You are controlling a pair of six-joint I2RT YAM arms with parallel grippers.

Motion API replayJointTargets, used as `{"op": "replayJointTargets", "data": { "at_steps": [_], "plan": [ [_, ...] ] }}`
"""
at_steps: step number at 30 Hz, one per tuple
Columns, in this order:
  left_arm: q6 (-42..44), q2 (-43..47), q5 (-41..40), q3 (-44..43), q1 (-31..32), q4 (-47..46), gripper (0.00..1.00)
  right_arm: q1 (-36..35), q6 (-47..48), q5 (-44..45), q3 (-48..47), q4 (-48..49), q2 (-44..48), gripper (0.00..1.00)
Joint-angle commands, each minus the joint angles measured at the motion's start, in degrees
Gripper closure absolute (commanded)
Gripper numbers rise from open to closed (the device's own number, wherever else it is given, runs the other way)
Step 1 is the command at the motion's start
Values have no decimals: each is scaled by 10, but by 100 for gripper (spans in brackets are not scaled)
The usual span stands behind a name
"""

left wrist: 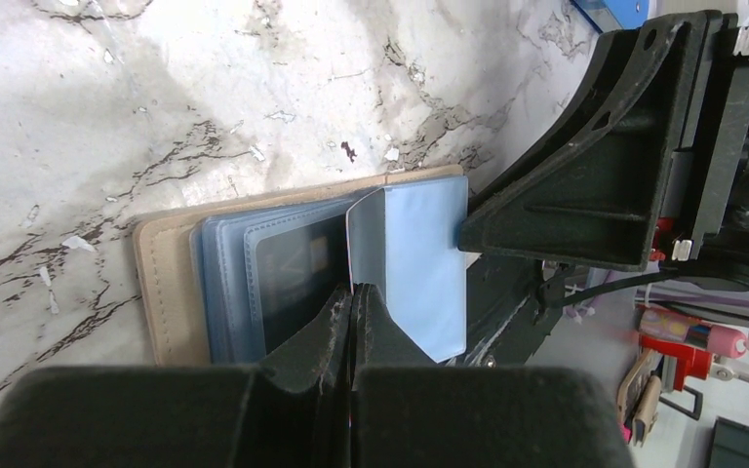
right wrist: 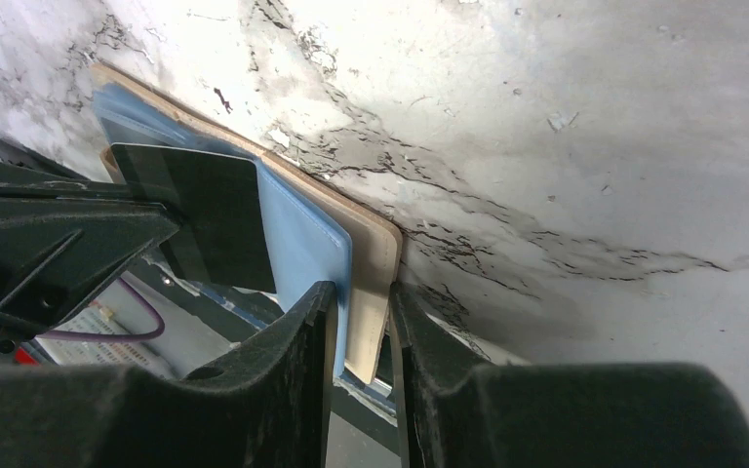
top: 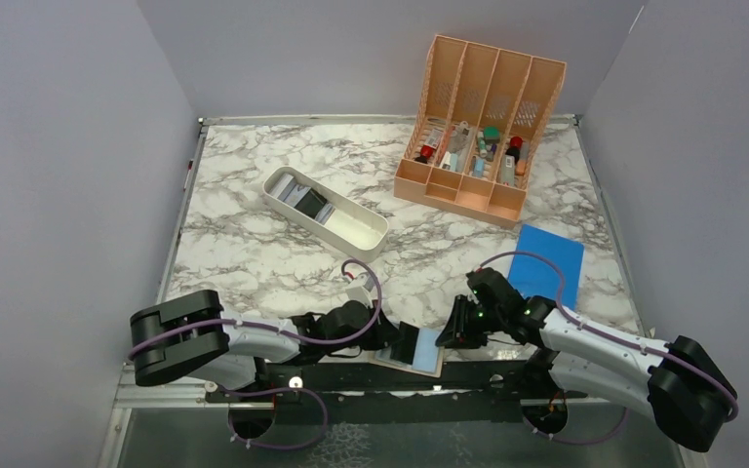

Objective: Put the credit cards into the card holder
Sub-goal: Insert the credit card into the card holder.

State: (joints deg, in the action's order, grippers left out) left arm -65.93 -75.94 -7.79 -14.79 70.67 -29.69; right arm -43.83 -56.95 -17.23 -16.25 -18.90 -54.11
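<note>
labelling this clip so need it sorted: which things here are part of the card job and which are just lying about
Part of the job:
- card holder, lying open at the near table edge
- credit cards, in the white tray

Just lying about:
- peach organizer with its small items
- flat blue rectangle

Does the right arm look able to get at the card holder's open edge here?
Probably yes: the right tool straddles the edge of the card holder; the left tool, pinching the black card, sits on the opposite side.
</note>
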Motion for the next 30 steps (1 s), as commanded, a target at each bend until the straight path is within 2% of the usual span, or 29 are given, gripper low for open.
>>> {"op": "replayJointTargets", "data": {
  "at_steps": [1,8,17,24,30],
  "plan": [
    [-11,-21,-26,-4,9,6,100,-5,5,28,15,-8,-8,70],
    [-24,-30,-19,-5,20,-4,100,-5,-2,29,29,5,-12,72],
    [-11,-29,32,9,21,-1,100,-5,0,55,24,-7,-5,73],
    [8,24,43,16,22,48,100,-5,-4,77,34,-16,5,73],
    [20,15,53,-2,21,71,100,-5,-4,70,33,6,-6,73]
  ]
}}
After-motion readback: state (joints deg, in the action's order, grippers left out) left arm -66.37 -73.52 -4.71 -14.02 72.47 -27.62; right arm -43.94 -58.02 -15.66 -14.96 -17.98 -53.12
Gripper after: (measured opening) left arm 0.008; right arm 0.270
